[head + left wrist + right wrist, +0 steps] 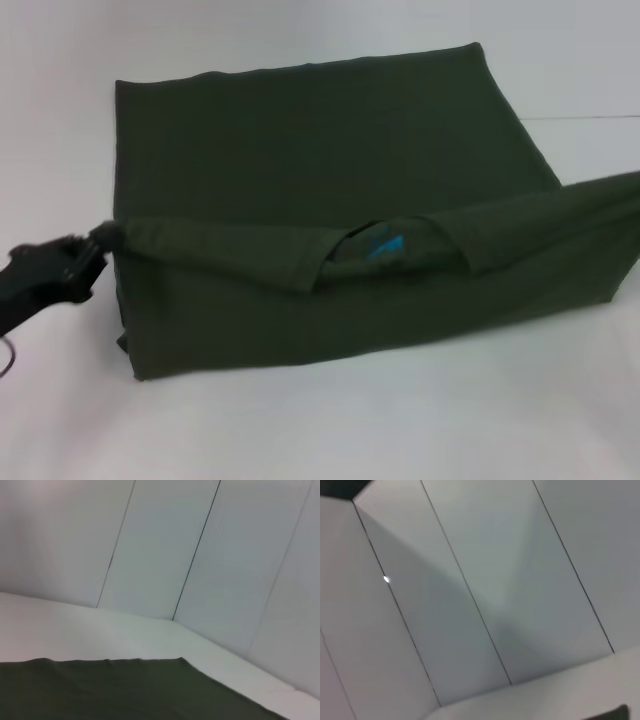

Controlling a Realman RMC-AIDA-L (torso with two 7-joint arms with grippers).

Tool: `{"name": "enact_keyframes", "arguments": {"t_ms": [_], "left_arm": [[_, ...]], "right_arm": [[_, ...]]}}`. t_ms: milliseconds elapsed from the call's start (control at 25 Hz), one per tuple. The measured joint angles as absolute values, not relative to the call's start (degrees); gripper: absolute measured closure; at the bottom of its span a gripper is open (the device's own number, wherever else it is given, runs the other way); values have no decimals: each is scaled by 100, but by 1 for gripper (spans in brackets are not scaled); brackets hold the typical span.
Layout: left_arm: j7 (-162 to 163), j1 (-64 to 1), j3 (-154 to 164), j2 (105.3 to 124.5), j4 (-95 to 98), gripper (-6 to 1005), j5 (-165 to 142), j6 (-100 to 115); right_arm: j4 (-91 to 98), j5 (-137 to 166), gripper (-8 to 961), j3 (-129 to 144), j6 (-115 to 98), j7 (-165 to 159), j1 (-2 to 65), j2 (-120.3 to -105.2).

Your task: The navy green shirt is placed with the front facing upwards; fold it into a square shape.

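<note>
Clamped on the shirt's [330, 200] folded edge, the left gripper [100, 243] holds it at the table's [320, 420] left side. Only the head view shows this, plus the blue neck label [386, 246]; the left wrist view shows just cloth and wall. Right gripper is out of sight.

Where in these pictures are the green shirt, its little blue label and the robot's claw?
navy green shirt [330, 130]: head view, flat back panel.
blue neck label [386, 246]: head view, inside the collar.
left claw [100, 240]: head view, tip at the shirt's left corner.
</note>
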State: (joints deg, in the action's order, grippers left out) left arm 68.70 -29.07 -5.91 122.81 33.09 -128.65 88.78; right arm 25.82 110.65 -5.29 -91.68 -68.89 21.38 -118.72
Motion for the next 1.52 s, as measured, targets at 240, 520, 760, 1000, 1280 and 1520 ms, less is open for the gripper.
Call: {"name": "enact_keyframes", "arguments": {"t_ms": [240, 520, 760, 1000, 1280, 1520], "left_arm": [[6665, -3512, -564, 12364, 3247, 979, -12848, 7987], [6619, -3952, -569, 12292, 3004, 979, -12614, 7151], [6634, -4182, -572, 12300, 2931, 980, -12501, 6441], [6588, -4428, -307, 12295, 2769, 980, -12385, 5811], [6583, -4594, 159, 12325, 2666, 980, -12144, 5088], [6373, -4634, 325, 12327, 2577, 979, -11842, 4798]], "right_arm": [[2643, 11043, 912, -180, -7956, -7261, 2694, -11870], [2658, 11027, 912, 235, -6778, -7587, 3192, -11827], [2654, 11028, 913, 920, -5976, -7766, 3466, -11818], [2688, 11027, 913, 1223, -5486, -7805, 3693, -11812], [2693, 11027, 912, 1538, -5130, -7867, 3899, -11717], [2667, 11030, 913, 1700, -4825, -7869, 3988, -11728]]}}
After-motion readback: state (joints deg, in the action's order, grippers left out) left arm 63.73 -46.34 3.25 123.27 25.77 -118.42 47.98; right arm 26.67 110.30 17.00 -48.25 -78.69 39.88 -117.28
